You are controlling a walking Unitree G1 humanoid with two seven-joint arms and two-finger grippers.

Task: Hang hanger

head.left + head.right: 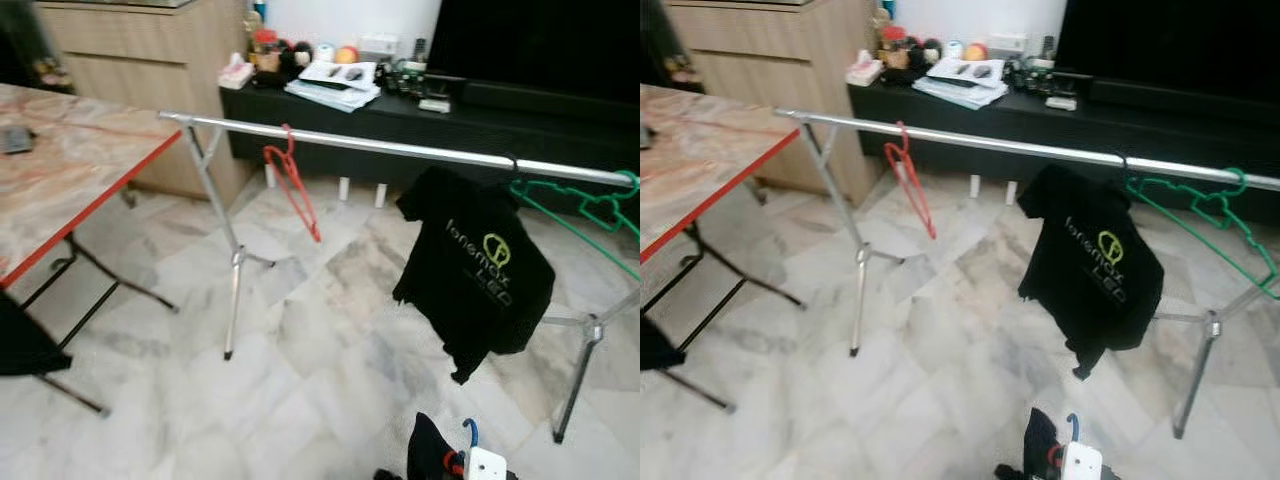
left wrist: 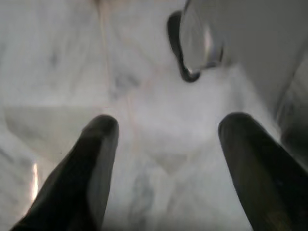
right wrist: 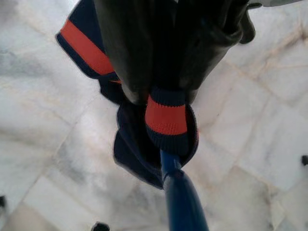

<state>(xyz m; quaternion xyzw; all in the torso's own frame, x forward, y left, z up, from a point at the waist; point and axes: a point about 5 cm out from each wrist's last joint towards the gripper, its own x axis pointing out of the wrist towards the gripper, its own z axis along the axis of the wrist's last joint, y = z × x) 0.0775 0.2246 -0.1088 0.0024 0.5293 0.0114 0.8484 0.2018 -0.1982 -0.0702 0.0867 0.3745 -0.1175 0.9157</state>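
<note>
The thing to hang is a blue plastic hanger [image 3: 180, 202] that carries a dark navy garment with orange stripes [image 3: 166, 118]. I judge it light and easy to lift, but mixed in character: the hook is stiff and probably a little smooth, while the cloth is soft and can slide or swing under it. The best place to hold seems to be the neck, just under the hook, so that the hook stays free for the rail. The right pincer [image 3: 166, 89] is closed tight around this neck and the bunched collar; its two black fingers press the striped cloth, and the blue hook comes out just beyond the fingertips. The garment hangs under the pincer, above the white marble floor [image 3: 43, 144]. The long silver metal clothes rail [image 1: 400, 147] stands well ahead and higher than this pincer. The left pincer [image 2: 163, 139] is wide open, holds nothing, and points at the floor.
</note>
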